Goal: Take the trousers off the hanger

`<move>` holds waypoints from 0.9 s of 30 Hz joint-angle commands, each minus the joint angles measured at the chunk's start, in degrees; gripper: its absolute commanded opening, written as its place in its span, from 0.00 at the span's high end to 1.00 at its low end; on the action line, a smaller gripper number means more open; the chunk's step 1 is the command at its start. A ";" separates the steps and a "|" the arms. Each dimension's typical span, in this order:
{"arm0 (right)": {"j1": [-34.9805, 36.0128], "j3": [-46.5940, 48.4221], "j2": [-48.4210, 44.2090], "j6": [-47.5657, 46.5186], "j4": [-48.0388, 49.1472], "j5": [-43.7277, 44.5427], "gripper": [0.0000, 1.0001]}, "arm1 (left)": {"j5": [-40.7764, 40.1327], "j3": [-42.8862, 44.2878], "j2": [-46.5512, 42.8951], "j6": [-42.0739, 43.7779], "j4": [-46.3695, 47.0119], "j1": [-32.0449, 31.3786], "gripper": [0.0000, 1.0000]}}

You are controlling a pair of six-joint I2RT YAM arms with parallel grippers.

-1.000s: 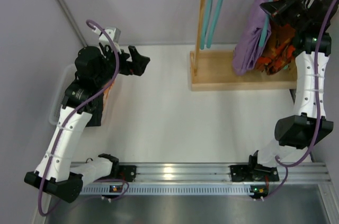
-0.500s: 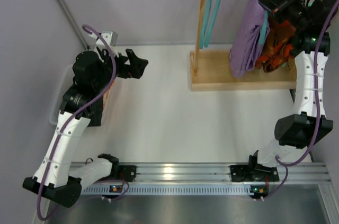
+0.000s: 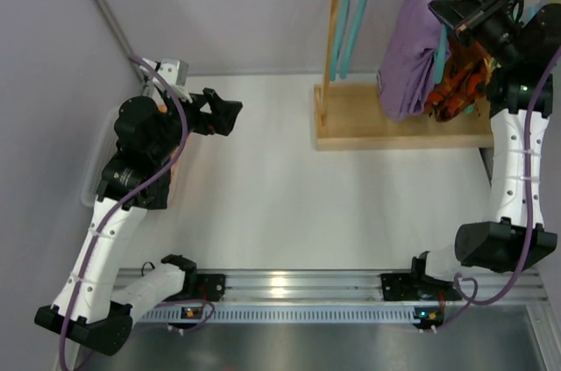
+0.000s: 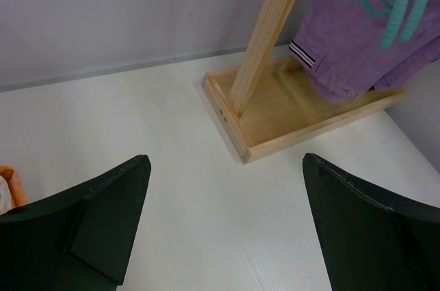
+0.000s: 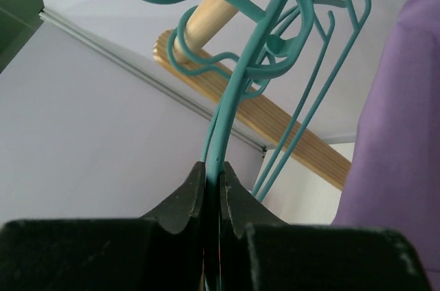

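Soft matt purple cloth trousers, creased orange-red patterned cloth trousers, smooth half-glossy teal plastic hanger, pale wooden rack with fine straight grain, white matt desk faintly grained, shiny ribbed metal rail, matt black plastic right end effector.

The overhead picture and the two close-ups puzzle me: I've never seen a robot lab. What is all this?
Two robot arms are bolted to a white table. The overhead picture looks down from behind them; the other two come from cameras on their wrists. A wooden rack at the back carries purple trousers and orange patterned trousers on hangers. The left gripper is open and holds nothing; its camera looks across the table at the rack. The right gripper is up at the rail, its jaws closed on a teal hanger, as its own close-up shows.
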 commanded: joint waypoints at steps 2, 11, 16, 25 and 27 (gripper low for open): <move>-0.40 -2.25 -9.42 -1.14 13.54 -3.04 1.00 | 2.62 -0.78 -0.88 2.21 5.84 0.22 0.02; -2.16 -16.22 -21.36 2.46 12.31 -5.23 1.00 | 14.13 -5.87 -3.60 10.38 9.01 0.13 0.01; -2.86 -25.17 -28.41 7.21 11.61 -5.68 1.00 | 19.16 -13.43 -7.56 16.17 12.70 -0.74 0.02; -2.95 -29.06 -40.26 8.36 2.30 -1.03 1.00 | 13.28 -22.48 -7.13 20.76 21.83 -11.79 0.06; -2.95 -29.32 -41.86 8.44 1.41 1.44 1.00 | 8.56 -25.20 -5.81 21.47 26.56 -15.84 0.06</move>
